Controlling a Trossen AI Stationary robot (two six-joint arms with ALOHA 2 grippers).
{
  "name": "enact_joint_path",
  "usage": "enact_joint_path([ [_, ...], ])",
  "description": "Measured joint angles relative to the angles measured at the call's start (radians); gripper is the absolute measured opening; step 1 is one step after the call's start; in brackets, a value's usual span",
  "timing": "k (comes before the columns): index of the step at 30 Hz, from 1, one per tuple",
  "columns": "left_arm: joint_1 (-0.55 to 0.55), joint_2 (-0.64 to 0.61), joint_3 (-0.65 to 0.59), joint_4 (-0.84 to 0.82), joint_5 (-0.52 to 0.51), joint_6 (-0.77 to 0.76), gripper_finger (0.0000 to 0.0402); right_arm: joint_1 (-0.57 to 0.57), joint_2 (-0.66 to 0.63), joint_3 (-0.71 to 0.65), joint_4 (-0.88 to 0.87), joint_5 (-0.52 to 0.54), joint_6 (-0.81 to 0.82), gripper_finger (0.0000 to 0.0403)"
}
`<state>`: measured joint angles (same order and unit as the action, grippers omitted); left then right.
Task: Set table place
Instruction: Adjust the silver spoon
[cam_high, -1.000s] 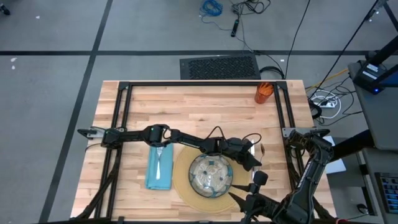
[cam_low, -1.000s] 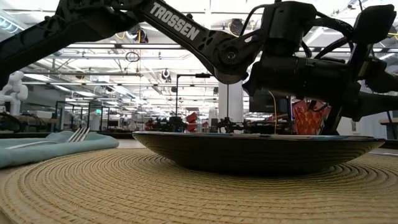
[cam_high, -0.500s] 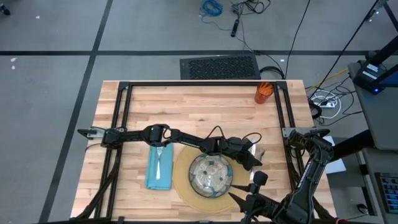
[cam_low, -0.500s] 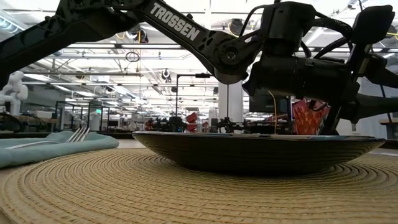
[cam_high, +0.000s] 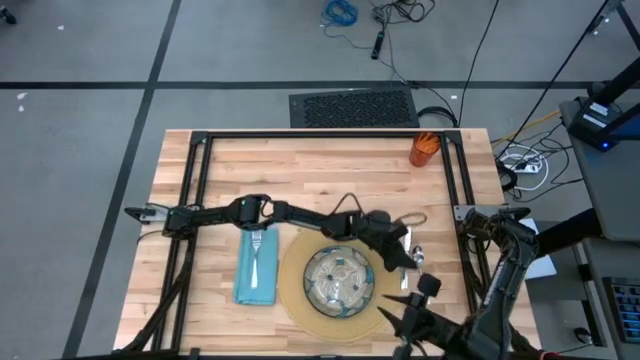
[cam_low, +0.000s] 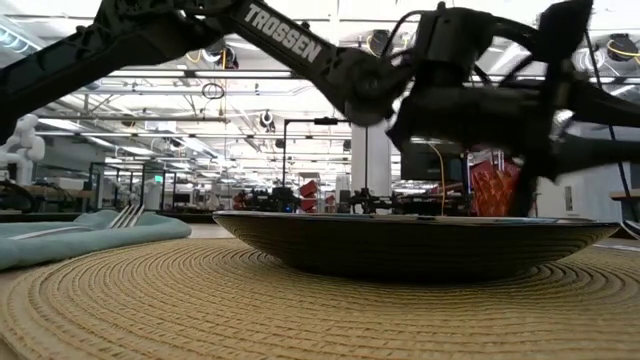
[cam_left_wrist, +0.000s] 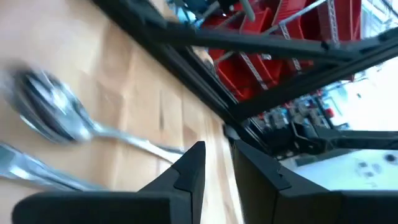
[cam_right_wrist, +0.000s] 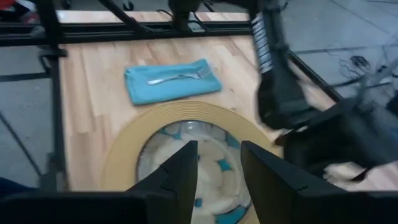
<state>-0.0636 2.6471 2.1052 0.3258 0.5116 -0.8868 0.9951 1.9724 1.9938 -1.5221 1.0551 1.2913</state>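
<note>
Butcher-block table (cam_high: 330, 170) carries one round woven tan mat (cam_high: 296, 290) under one patterned glass bowl (cam_high: 338, 280), one shiny spoon (cam_left_wrist: 53, 118) beside it, and my left gripper (cam_left_wrist: 217, 163) fingers stand slightly apart, empty.

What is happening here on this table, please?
A two-armed robot is laying a place setting on the table. The mat holds the bowl, and the fork lies on the napkin beside it. The left gripper is on the other side of the mat, just above the spoon and knife, jaws slightly apart and empty. The right gripper is above the mat's edge, beside the bowl. The orange cup stands at the far edge.
</note>
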Motion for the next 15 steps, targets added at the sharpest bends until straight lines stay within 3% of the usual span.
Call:
enact_joint_path([
  [8, 0.056, -0.199, 0.0, -0.35, 0.001, 0.333, 0.0066, 0.119, -0.012, -0.004, -0.046, 0.036, 0.197, 0.0114],
  [11, 0.08, -0.322, 0.0, -0.56, -0.079, 0.506, 0.0066, 0.124, -0.01, -0.027, -0.044, 0.0, 0.235, 0.0114],
  [15, 0.091, -0.502, 0.001, -0.863, -0.221, 0.722, 0.0066, 0.072, -0.009, -0.137, -0.048, -0.148, 0.309, 0.0101],
])
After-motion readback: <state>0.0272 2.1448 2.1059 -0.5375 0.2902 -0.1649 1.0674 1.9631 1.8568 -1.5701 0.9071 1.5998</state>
